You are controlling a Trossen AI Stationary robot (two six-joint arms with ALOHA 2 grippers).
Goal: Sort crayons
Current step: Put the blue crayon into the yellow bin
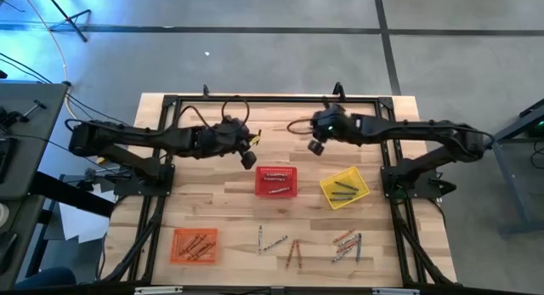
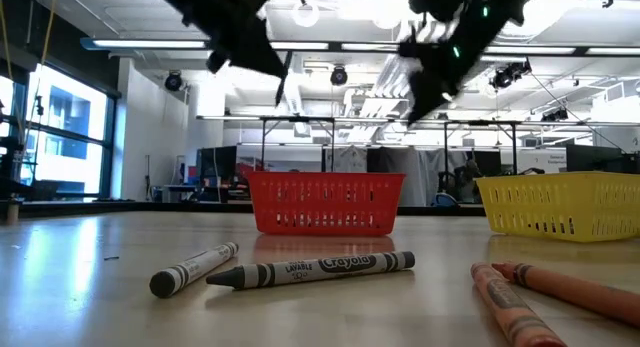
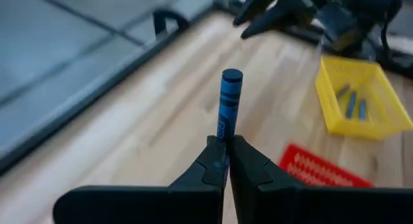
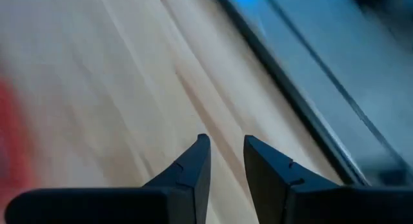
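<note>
My left gripper hangs above the table, just left of and beyond the red basket, shut on a blue crayon. My right gripper hovers beyond the yellow basket; its fingers stand open with nothing between them. The yellow basket holds a few bluish and grey crayons. An orange basket at the near left holds several crayons. Loose crayons lie flat on the table near its front edge; a grey one and a dark one show in the low view. My left gripper pinches the blue crayon around its middle between its two fingertips. The fingers lie across the crayon, and it sticks out on both sides of them. The crayon is lifted clear of the table.
The table's black frame runs along the far edge behind both grippers. More loose crayons lie at the near right. Bare wood shows between the baskets and the loose crayons.
</note>
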